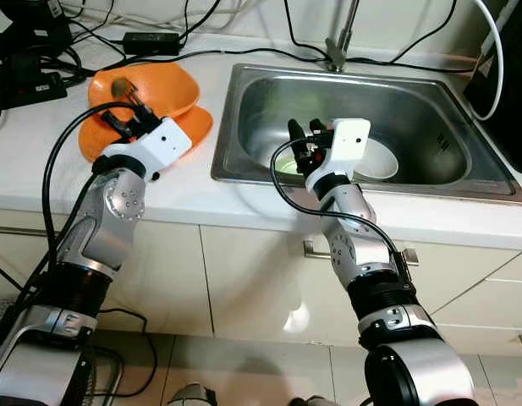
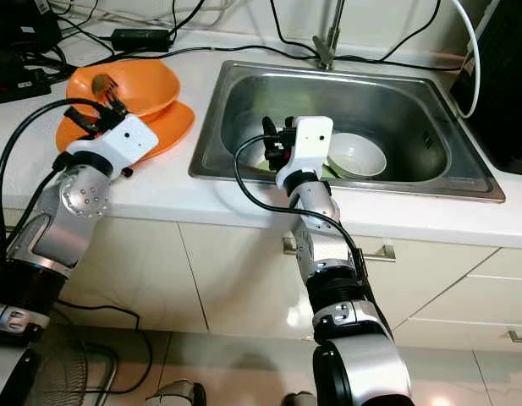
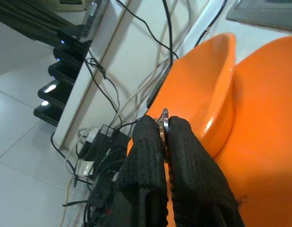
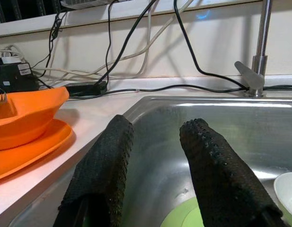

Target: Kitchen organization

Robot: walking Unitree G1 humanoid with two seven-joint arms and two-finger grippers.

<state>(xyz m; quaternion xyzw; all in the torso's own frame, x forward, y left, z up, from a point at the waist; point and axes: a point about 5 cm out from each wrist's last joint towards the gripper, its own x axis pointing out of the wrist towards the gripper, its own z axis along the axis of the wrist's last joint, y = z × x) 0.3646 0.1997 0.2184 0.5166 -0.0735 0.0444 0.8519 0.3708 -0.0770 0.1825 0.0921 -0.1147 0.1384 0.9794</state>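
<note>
Left hand holding fork over orange bowl, right hand empty over sink.
Left hand (image 1: 129, 114) pinches the fork (image 3: 164, 124), tines toward the orange bowl (image 1: 155, 85) on the desk (image 1: 184, 190). Right hand (image 1: 304, 139) spread wide, just above green plate (image 4: 181, 218) and white bowl (image 1: 381, 161) in sink (image 1: 244, 93).

Head stereo pair: looks fwd/down at counter, both share sink (image 1: 362, 127) + orange bowl (image 1: 155, 89). L wrist cam: close on bowl. R wrist: low over sink.
</note>
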